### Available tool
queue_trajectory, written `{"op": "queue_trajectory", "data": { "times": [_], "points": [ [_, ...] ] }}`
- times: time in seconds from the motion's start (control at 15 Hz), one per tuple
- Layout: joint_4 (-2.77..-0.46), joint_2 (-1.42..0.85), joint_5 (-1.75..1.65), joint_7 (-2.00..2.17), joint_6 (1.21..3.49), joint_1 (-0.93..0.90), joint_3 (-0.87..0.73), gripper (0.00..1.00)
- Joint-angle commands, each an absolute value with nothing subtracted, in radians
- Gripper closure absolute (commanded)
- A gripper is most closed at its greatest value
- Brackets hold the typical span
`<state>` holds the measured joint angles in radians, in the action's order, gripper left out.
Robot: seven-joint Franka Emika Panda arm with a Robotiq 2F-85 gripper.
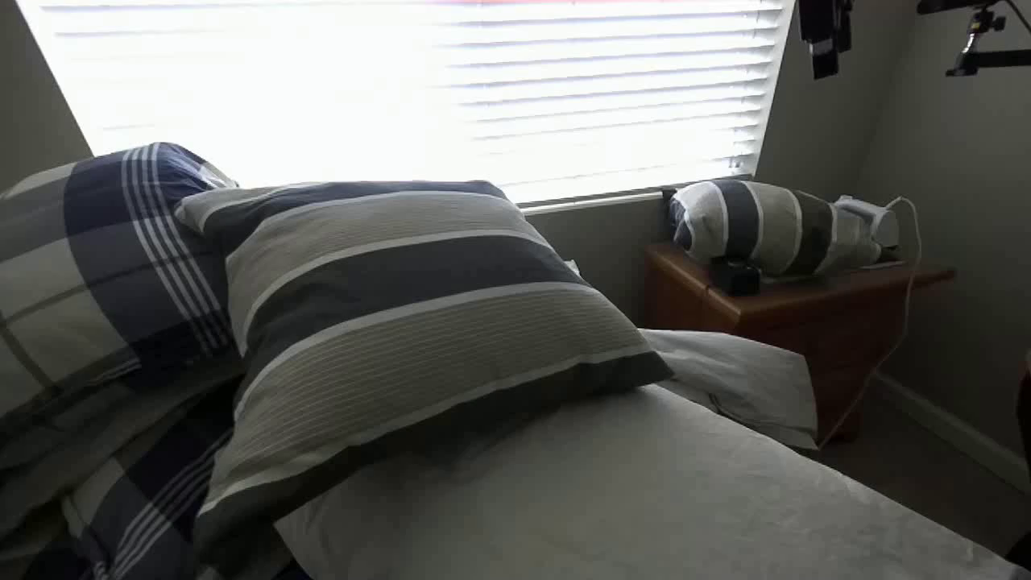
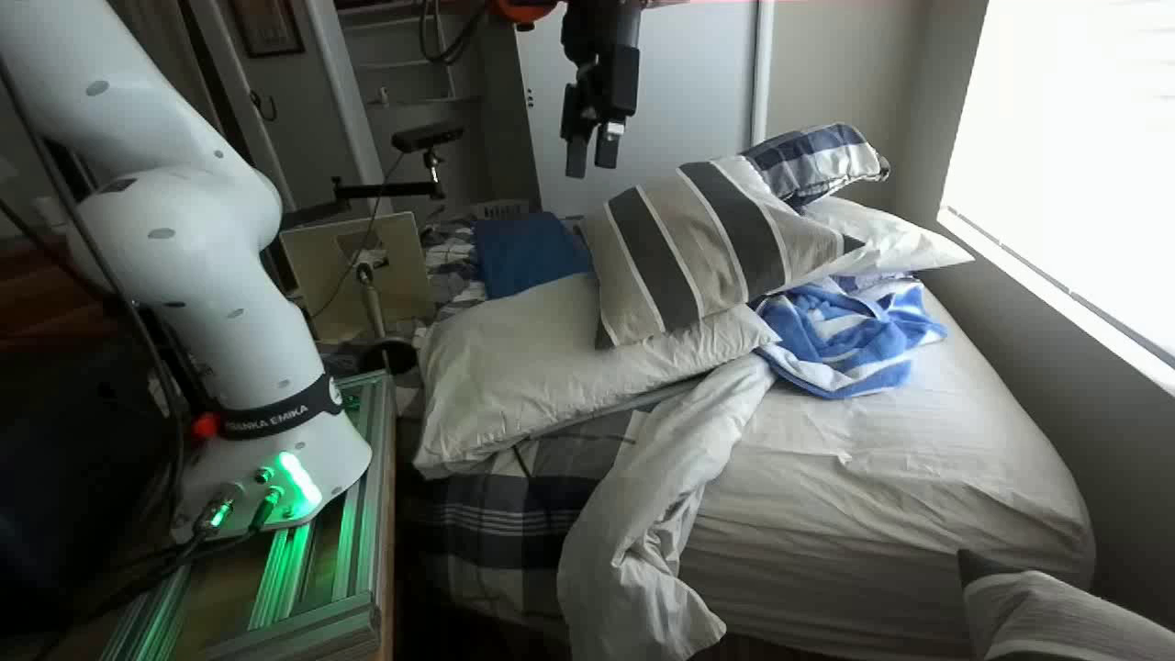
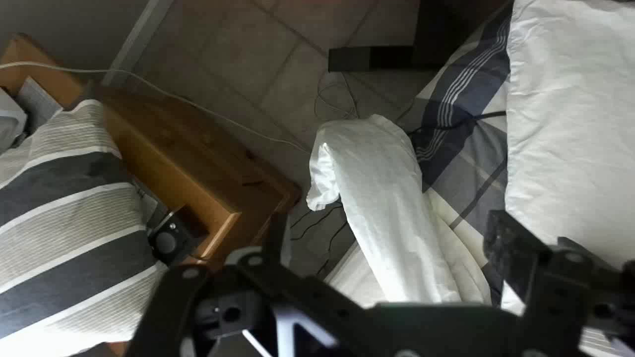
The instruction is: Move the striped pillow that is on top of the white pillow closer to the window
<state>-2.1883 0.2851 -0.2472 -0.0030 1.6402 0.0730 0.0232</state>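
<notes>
in an exterior view, your gripper [image 2: 592,163] hung aloft and empty, jaws spread wide. the striped pillow [image 2: 711,248] lay slanted across the white pillow [image 2: 528,376]; a deep pinch on one free edge, lifted clear before heading toward the window [image 2: 1065,156], looked your safest move.

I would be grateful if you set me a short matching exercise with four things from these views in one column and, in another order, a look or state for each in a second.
Column one
1. Square striped pillow
2. White pillow
3. Window
4. Fingers

Column two
A. spread apart, gripping nothing
B. plain, partly under another pillow
C. very bright, fitted with slatted blinds
D. banded in dark grey and cream, resting on another pillow

Right pairs: 1-D, 2-B, 3-C, 4-A.
</notes>
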Motion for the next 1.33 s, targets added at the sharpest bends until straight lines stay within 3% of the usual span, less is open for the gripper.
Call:
{"op": "queue_trajectory", "data": {
  "times": [0.0,0.73,1.27],
  "points": [
    [-2.187,0.284,-0.250,0.001,1.637,0.056,0.008,0.00],
    [-2.170,0.265,-0.244,-0.021,1.645,0.052,0.004,0.00],
    [-1.984,-0.003,-0.028,-0.316,1.968,0.000,-0.023,0.00]
  ]
}}
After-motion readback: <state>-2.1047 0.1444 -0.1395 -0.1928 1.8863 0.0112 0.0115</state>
